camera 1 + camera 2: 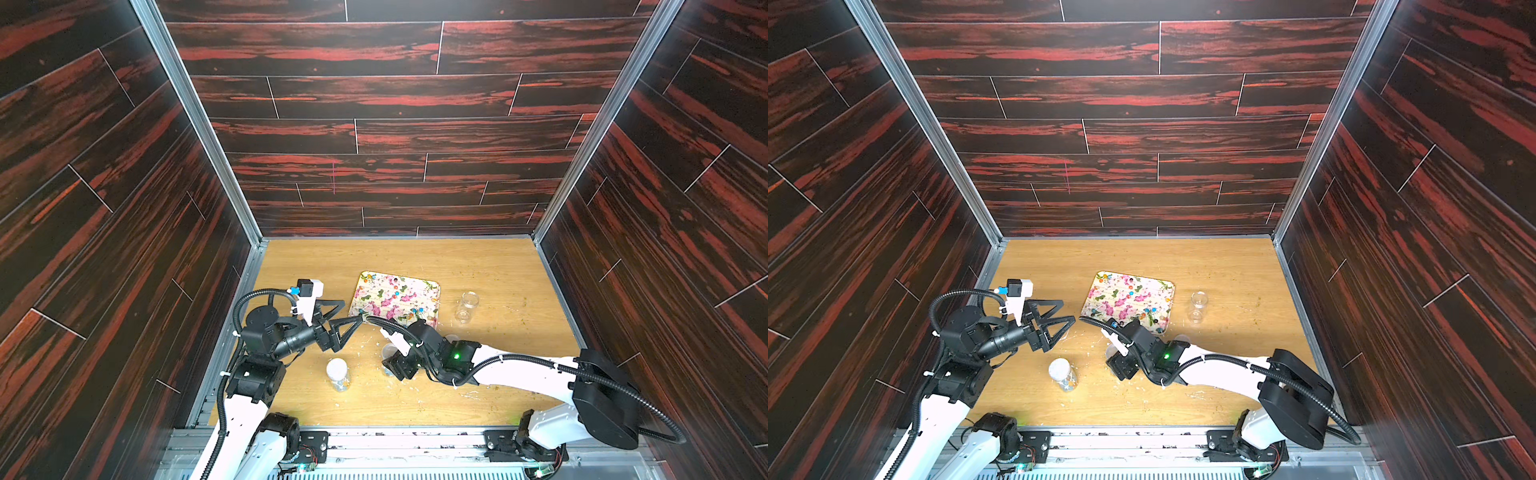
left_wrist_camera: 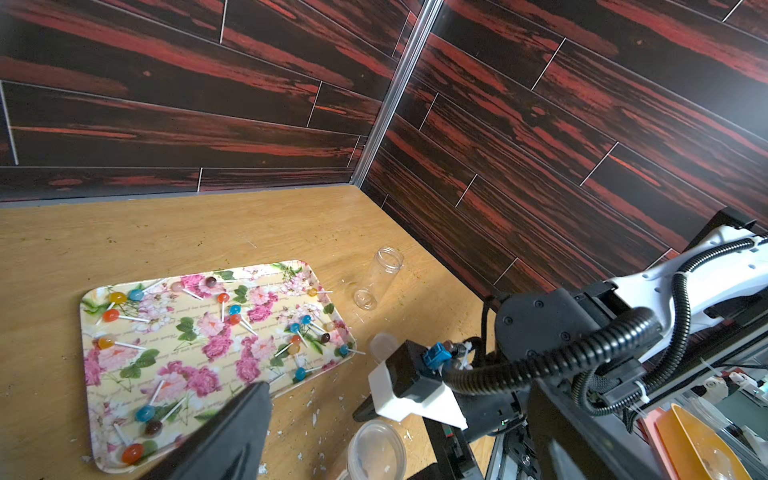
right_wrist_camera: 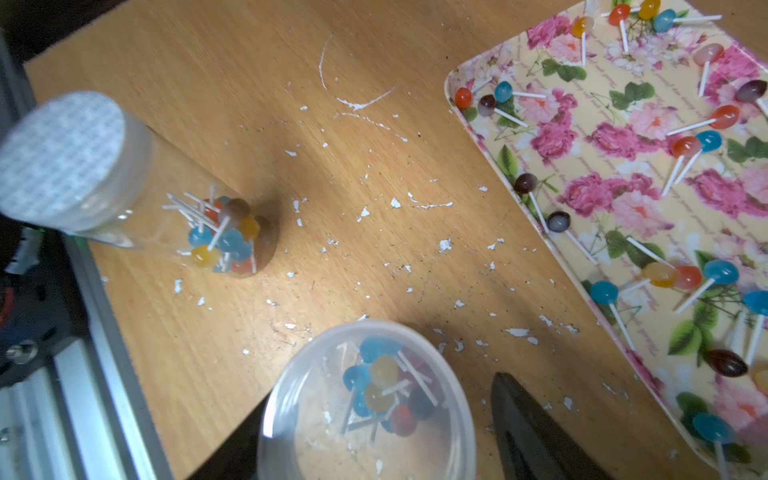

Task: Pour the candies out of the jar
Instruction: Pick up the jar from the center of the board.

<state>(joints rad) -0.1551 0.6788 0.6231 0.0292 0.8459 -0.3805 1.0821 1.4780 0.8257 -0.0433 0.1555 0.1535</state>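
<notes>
Your right gripper [image 3: 378, 399] is at the bottom middle of the right wrist view. It is partly open, with one finger on each side of the jar [image 3: 365, 449]. A thin gap shows beside the dark finger [image 3: 536, 436], so it does not hold the jar yet.

Close slowly and evenly on the jar's body, under the lid [image 3: 307, 365], so the jar stays upright and does not slide on the tabletop [image 3: 332, 124]. Squeeze just enough; I think the clear wall is slippery. The cloudy lid is on, so it must come off before you can pour.

The candies [image 3: 382, 386] sit inside, and you can see them through the lid.

Your left gripper [image 1: 353, 310] is wide open and empty. It is by the lower left corner of the tray [image 1: 428, 286] in a top view. More candies lie on that tray.

A second jar [image 3: 83, 166] with a white top stands at the left of the right wrist view. An empty jar [image 1: 467, 307] sits to the right of the tray.
</notes>
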